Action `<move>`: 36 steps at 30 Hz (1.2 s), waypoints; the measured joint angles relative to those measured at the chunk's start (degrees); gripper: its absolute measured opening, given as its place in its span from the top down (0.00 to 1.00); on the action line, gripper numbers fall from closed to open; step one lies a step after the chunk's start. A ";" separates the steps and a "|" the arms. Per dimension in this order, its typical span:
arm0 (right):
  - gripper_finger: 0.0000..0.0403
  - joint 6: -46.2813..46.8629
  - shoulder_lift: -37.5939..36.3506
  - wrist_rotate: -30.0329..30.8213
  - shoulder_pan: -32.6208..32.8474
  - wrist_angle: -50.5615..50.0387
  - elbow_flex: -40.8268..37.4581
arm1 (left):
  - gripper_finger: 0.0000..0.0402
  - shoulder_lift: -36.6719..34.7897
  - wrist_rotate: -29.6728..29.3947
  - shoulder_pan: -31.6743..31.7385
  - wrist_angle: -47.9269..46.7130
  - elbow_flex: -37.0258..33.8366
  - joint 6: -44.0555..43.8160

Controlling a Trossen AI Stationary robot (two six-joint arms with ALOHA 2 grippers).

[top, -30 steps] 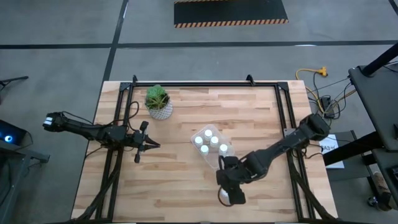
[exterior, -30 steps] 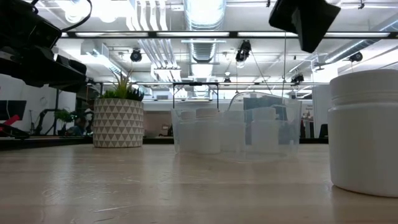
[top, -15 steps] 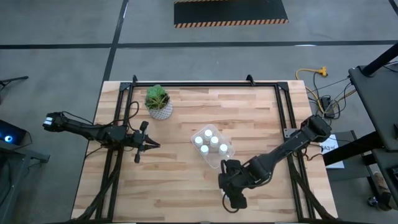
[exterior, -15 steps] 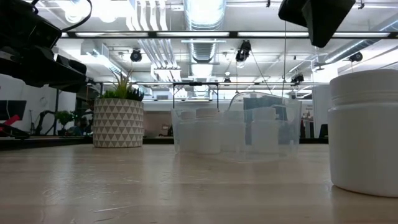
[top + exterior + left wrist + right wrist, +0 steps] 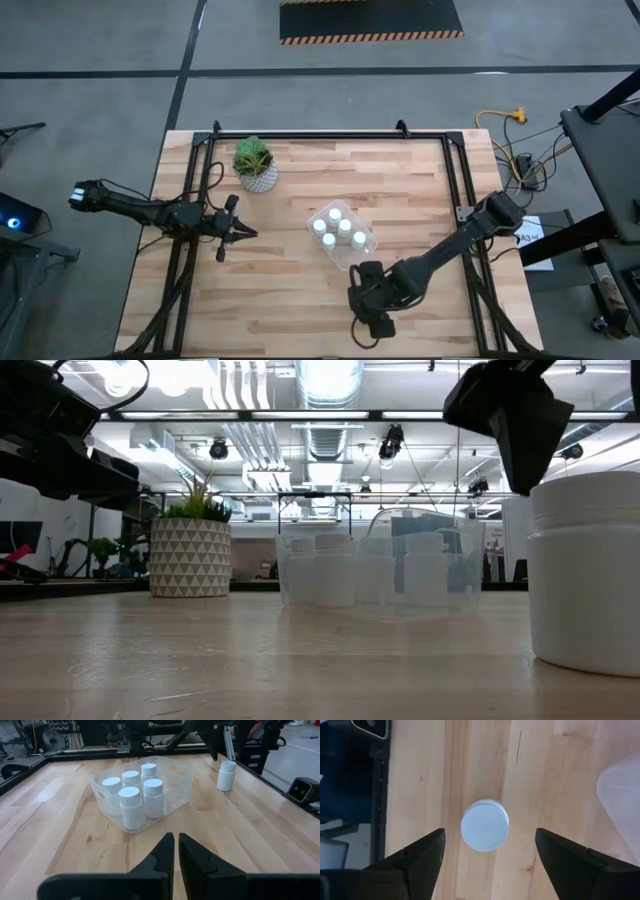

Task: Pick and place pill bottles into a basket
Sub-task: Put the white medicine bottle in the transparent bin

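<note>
Right gripper (image 5: 487, 851): fingers spread wide, holding nothing, pointing straight down with the lone pill bottle (image 5: 485, 825) centred in the gap and touching neither finger. The right wrist view alone gives this — only the round white cap shows, so the bottle stands upright, long axis vertical. In the high view the right gripper (image 5: 365, 322) hides that bottle entirely; it sits near the table's front edge, right of centre. The low view shows the same bottle (image 5: 586, 572) from the side, upright on the wood, with the dark gripper body above it and not touching it. The left wrist view places it (image 5: 226, 775) apart from the basket (image 5: 172, 785), toward the table's right edge. Basket (image 5: 368, 245): near the table's middle, clear-walled, carrying five pill bottles (image 5: 136, 794), all upright, caps up — the high view shows all five caps plainly. Left gripper (image 5: 238, 234): fingers nearly closed, a thin slit between them, holding nothing, hanging over the table's left side. Plant pot (image 5: 256, 174) stands near the back-left corner.
</note>
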 joint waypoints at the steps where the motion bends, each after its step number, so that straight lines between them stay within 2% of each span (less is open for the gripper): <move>1: 0.26 -0.02 0.40 -0.01 0.01 -0.01 0.00 | 0.98 0.08 0.00 -0.01 0.00 0.00 -0.01; 16: 0.26 -1.72 4.18 -1.94 -0.01 0.04 0.00 | 0.98 0.00 -0.01 -0.01 0.04 0.00 0.01; 36: 0.34 -1.32 4.10 -1.67 -0.03 1.80 0.00 | 0.98 0.11 0.00 0.01 0.02 0.00 0.04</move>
